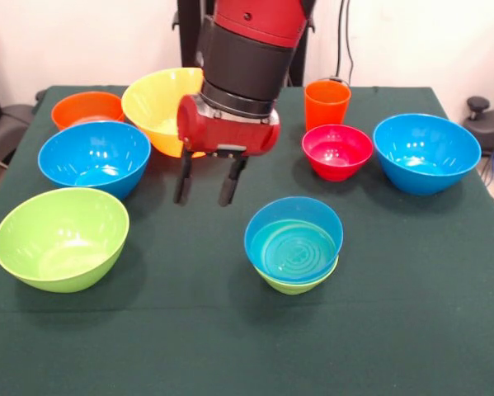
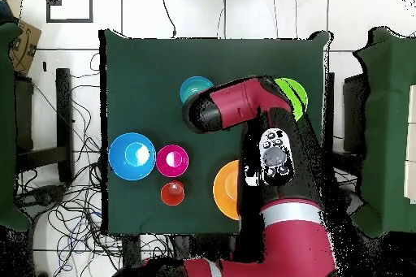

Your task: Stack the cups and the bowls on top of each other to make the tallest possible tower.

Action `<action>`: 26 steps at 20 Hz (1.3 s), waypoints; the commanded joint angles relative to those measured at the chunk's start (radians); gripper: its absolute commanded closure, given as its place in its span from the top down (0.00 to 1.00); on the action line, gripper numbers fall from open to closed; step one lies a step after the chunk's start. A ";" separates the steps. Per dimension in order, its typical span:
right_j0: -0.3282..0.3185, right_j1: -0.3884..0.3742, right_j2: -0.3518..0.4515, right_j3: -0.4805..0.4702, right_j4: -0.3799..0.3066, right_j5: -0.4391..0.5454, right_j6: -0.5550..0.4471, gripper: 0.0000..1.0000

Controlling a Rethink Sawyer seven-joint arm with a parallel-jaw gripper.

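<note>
Item: stacking scene on a green worktop [image 1: 230, 346].

Pincer [image 1: 206, 180]: released, holding nothing; both fingers [image 1: 183, 178] hang apart and point down at a tilt, clear of the cloth, over bare worktop.

Tower, so far: a blue bowl nested in a small green bowl [image 1: 294, 285], the pair [image 1: 294, 241] standing just to the picture's right of the pincer and nearer the camera. It counts as barely begun.

Loose pieces, front view:
- lime bowl [image 1: 61, 238], near left, upright.
- left blue bowl [image 1: 94, 157], behind the lime one.
- orange bowl [image 1: 87, 109], far left corner.
- yellow bowl [image 1: 162, 106], tilted, partly hidden behind the wrist.
- orange cup [image 1: 326, 103], upright, far side.
- red bowl [image 1: 337, 152], just in front of the cup.
- right blue bowl [image 1: 426, 153], right beside the red one, to its right.

Key relation: the yellow bowl and left blue bowl lie closest to the pincer, on the side away from the tower; any pick likely means a sideways carry back across to the nested pair.

View differences: overhead, the arm [image 2: 244, 107] covers most of the left-hand bowls and the pincer itself, and shows only slivers of the lime and yellow ones; the front view shows them. A yellow-green cup is seen in neither.
</note>
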 commanded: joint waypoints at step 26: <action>-0.032 0.109 -0.002 -0.052 -0.106 -0.003 -0.150 1.00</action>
